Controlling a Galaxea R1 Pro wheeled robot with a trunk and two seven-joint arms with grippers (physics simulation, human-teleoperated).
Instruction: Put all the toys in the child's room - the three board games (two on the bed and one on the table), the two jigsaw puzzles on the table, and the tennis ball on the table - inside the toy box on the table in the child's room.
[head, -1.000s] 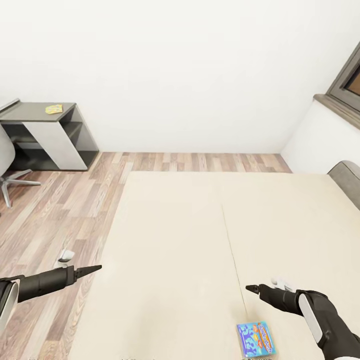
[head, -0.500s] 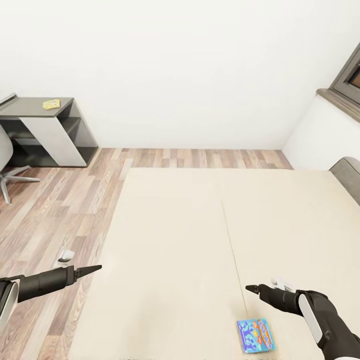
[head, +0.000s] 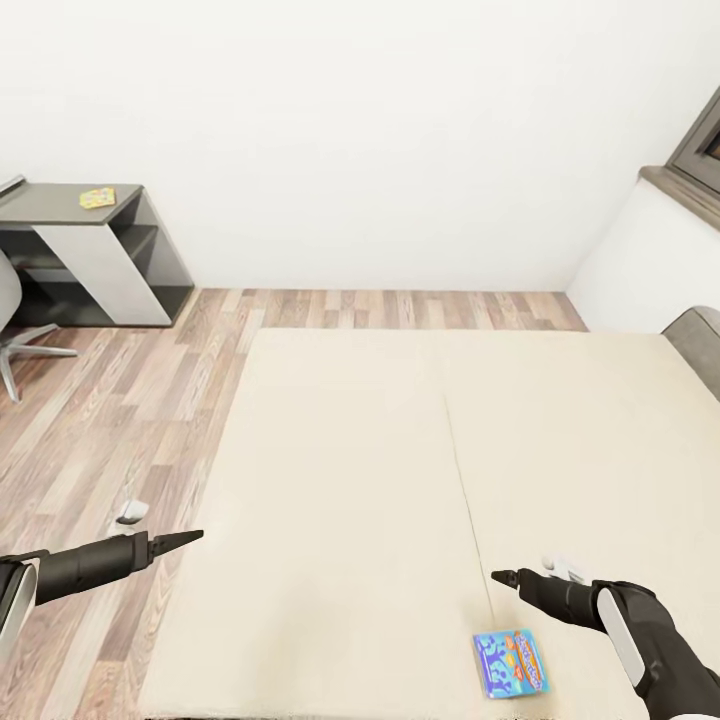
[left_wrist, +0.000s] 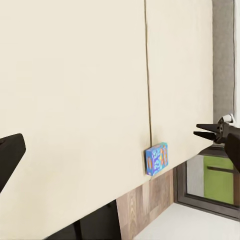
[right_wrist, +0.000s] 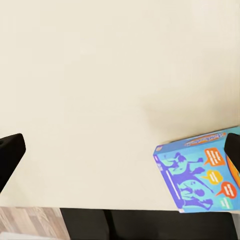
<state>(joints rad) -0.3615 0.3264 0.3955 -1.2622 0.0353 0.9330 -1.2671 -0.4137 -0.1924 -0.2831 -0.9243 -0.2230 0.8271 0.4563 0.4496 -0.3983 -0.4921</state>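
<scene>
What changed: the whole head picture slides a little since a second ago, so the dark-grey side desk (head: 95, 255) and the small blue game box with yellow letters (head: 509, 664) sit a bit higher. The camera moves; the things do not.
What it means: I think the robot is leaning forward over the big bed with the plain beige cover (head: 400, 480), to reach the box.
Arms: both hold the same spots in the picture as before.
Left claw (head: 190, 538): its two black fingers are spread wide open, over the wood floor just beside the bed.
Right claw (head: 505, 577): its fingers are wide open too, holding nothing, above the bed near the blue box.
Blue box: lies flat near the bed's near edge.
Count of game boxes: one.
Count of flat yellow squares: one, a thin yellowish square (head: 97, 197) on the side desk.
Count of balls: none to count here.
</scene>
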